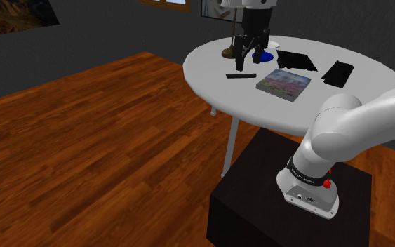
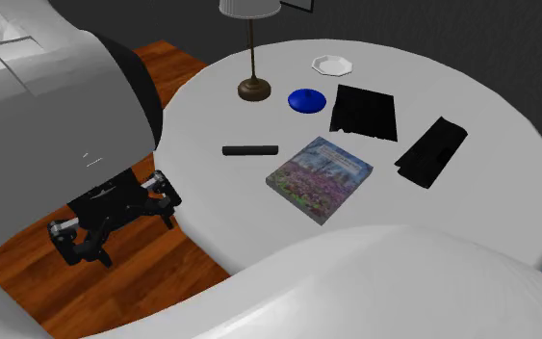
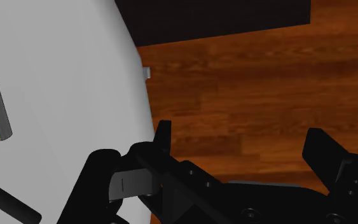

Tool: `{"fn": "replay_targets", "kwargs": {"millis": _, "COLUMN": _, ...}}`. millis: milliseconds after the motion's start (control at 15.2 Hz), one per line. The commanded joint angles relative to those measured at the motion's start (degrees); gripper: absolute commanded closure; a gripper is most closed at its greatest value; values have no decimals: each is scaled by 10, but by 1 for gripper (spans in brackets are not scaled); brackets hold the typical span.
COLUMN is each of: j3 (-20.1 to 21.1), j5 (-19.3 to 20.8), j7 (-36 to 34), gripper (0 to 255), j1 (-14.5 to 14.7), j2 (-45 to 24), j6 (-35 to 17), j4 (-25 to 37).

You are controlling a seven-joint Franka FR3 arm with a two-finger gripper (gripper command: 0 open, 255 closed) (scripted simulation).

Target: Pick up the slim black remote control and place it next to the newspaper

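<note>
Remote (image 2: 250,150) flat on table (image 2: 201,116) | gripper (image 3: 241,143) fingers apart, empty | seemingly over table edge

The shoulder view looks from behind the stand (image 1: 245,203) toward the round table (image 1: 210,67), the second exterior view sits close above it beside the arm (image 2: 47,96), and the wrist view looks along the gripper (image 3: 241,133) over its edge; all share that table.

The floor (image 1: 83,140) around me is reddish-brown wood planking, and the walls (image 1: 97,28) are dark grey. A framed picture (image 1: 10,15) hangs at the shoulder view's upper left, and a brown-framed window (image 1: 166,3) sits at that view's top edge. The round white counter (image 1: 210,67) before me stands on thin grey legs (image 1: 229,144) and carries a lamp (image 2: 251,48) with a brown base and a pale shade.
</note>
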State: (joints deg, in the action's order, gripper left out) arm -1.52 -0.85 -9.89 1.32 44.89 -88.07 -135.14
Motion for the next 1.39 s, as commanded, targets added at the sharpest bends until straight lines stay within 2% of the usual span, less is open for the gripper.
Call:
{"fn": "replay_targets", "kwargs": {"millis": 0, "j3": 0, "j5": 0, "j7": 0, "gripper": 0, "j1": 0, "j2": 0, "j6": 0, "j4": 0}}
{"fn": "replay_targets", "kwargs": {"millis": 330, "j3": -72, "j5": 51, "j7": 110, "gripper": 0, "j1": -8, "j2": -4, "j6": -34, "j4": -30}}
{"fn": "replay_targets", "kwargs": {"millis": 660, "j3": -148, "j5": 98, "j7": 220, "gripper": 0, "j1": -14, "j2": -36, "j6": -77, "j4": -36}}
{"fn": "replay_targets", "kwargs": {"millis": 990, "j3": -224, "j5": 131, "j7": 329, "gripper": 0, "j1": -12, "j2": -95, "j6": -127, "j4": -20}}
{"fn": "replay_targets", "kwargs": {"millis": 1320, "j3": -302, "j5": 139, "j7": 444, "gripper": 0, "j1": 3, "j2": -179, "j6": -178, "j4": 19}}
